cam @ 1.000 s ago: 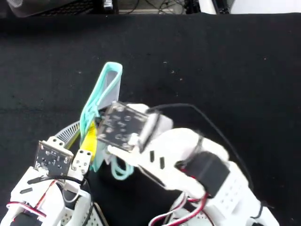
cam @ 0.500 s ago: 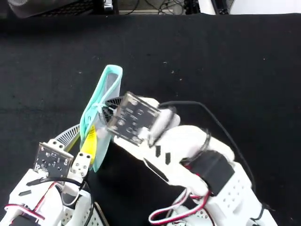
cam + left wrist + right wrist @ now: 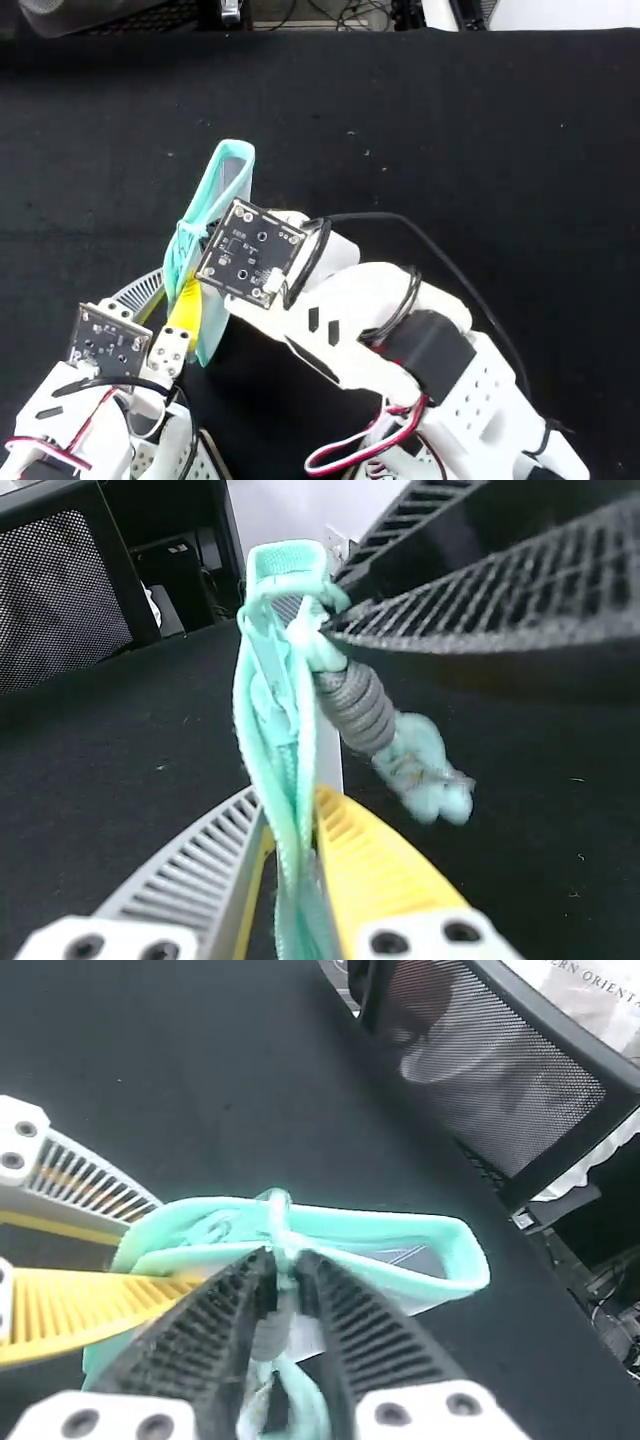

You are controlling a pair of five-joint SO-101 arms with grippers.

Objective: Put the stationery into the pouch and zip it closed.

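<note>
A mint-green pouch (image 3: 225, 190) is held up above the black table. My left gripper (image 3: 290, 820) is shut on its lower end, with the grey finger (image 3: 195, 865) on one side and the yellow finger (image 3: 375, 865) on the other. My right gripper (image 3: 283, 1260) is shut on the grey zip pull (image 3: 355, 700) at the pouch's top edge (image 3: 300, 1235), its black fingers (image 3: 350, 1325) pinching it. A mint tassel (image 3: 420, 770) hangs from the pull. In the high view the right arm (image 3: 360, 315) covers the pouch's near end beside the left gripper (image 3: 172, 292).
Black cloth covers the table (image 3: 480, 150). Dark mesh boxes and cables (image 3: 300, 12) stand along the far edge. Open table lies to the right of and beyond the pouch.
My right wrist has moved only a little along the pouch's edge. The mint loop that hung below the right arm has gone out of sight. The left arm stayed almost still.
</note>
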